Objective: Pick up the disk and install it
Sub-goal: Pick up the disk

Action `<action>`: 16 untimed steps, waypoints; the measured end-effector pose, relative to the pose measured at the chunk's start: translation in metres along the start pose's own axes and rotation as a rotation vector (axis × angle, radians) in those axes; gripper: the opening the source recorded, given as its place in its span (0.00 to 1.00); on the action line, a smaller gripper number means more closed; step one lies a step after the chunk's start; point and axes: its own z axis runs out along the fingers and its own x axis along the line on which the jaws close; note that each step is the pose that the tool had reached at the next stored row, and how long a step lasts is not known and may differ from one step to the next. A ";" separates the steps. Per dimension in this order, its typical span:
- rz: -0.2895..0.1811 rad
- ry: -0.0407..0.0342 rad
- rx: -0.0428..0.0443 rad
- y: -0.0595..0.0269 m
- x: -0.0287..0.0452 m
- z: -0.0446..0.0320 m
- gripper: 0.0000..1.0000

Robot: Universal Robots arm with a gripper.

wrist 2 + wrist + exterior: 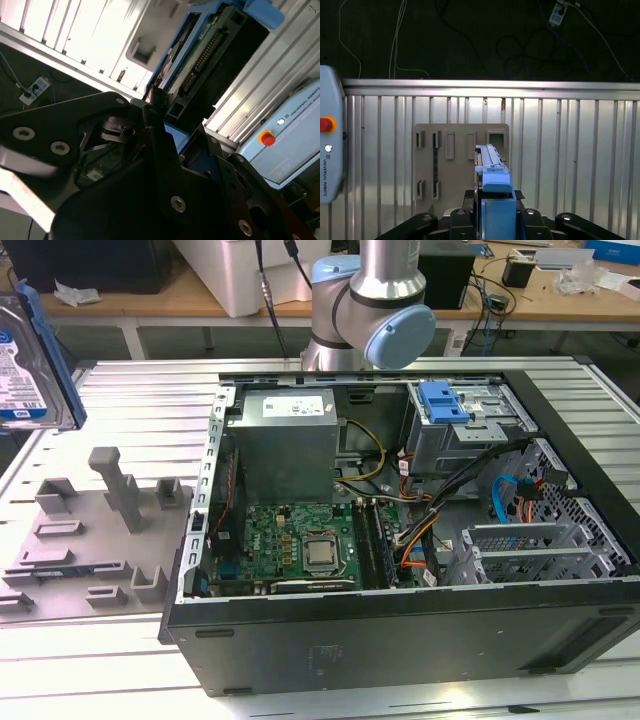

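Disk (28, 365): silver, with white-and-blue label and blue bracket. Fixture plate (90, 530): plain grey. Computer case (400, 640): black. Motherboard (290, 540): green. Table (140, 400): ribbed silver. Drive cage handle (445, 400): blue.

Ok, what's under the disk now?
The grey fixture plate on the ribbed table lies beneath the disk in the first wrist view; the disk's edge covers part of it.

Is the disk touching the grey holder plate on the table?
Apart. In the exterior view the disk hangs in the air, with bare table slats showing between it and the grey holder plate.
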 end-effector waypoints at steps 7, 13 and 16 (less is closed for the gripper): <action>0.000 0.0002 0.0000 -0.0015 0.0011 -0.0154 0.36; 0.000 0.0002 0.0000 -0.0032 0.0022 -0.0296 0.36; 0.000 0.0003 0.0000 -0.0039 0.0025 -0.0344 0.36</action>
